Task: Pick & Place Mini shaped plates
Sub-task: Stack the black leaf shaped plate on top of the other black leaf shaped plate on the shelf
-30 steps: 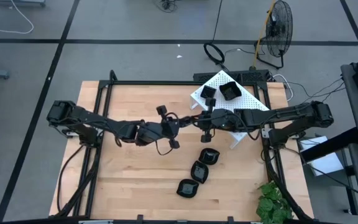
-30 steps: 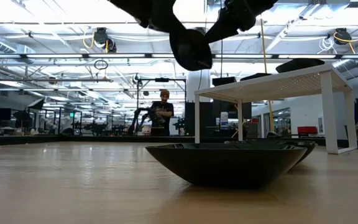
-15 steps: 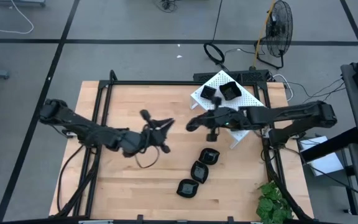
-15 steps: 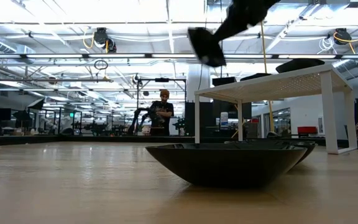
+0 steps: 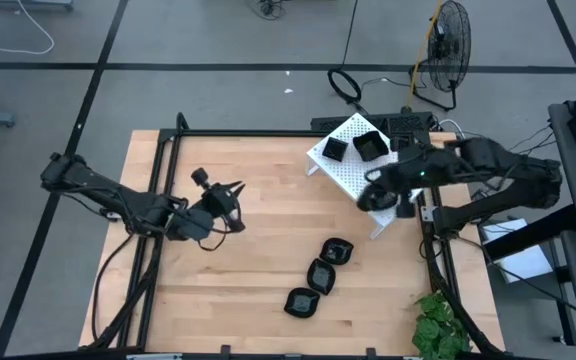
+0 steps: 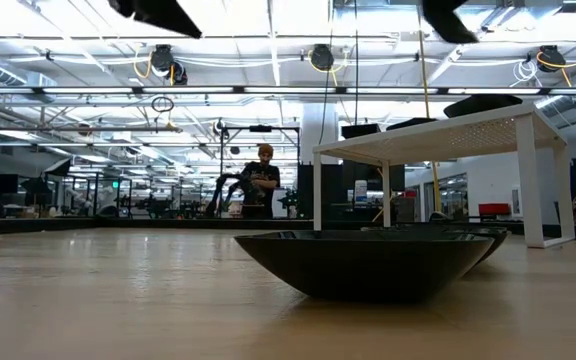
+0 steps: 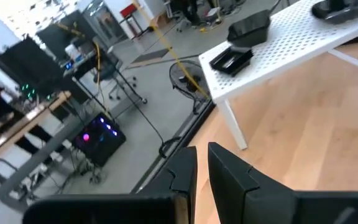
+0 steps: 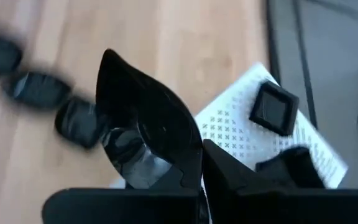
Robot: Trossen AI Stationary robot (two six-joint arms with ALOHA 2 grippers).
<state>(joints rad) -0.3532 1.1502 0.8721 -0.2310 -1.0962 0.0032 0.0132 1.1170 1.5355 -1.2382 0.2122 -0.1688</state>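
The mini shaped plates are glossy black dishes. Three lie on the table: one (image 5: 336, 251), a second (image 5: 321, 275) and a third (image 5: 301, 302). Two more, one (image 5: 336, 148) and another (image 5: 370, 146), rest on the white perforated rack (image 5: 353, 172). My right gripper (image 8: 202, 177) is shut on a leaf-shaped plate (image 8: 145, 130) and hangs over the rack's near edge (image 5: 376, 197). My left gripper (image 7: 202, 177) floats above the table's left half (image 5: 230, 190). Only a narrow gap shows between its fingers, with nothing in it. My right gripper pinches the leaf-shaped plate by its rim (image 8: 188, 163) at one end, between its two fingers. The fingers slant downward from the table's right side. The plate is lifted clear of table and rack, and its pointed tip (image 8: 107, 57) reaches away from the fingers.
In the low view the nearest plate (image 6: 368, 262) fills the foreground and the rack (image 6: 448, 130) stands on legs to the right. A potted plant (image 5: 438, 325) sits at the table's near right corner. Bare wood lies between the two arms.
Both grippers met on the plate above the table's middle. My left gripper let go and drew back toward the table's left edge. My right gripper took the plate up and toward the right, over the rack's near edge.
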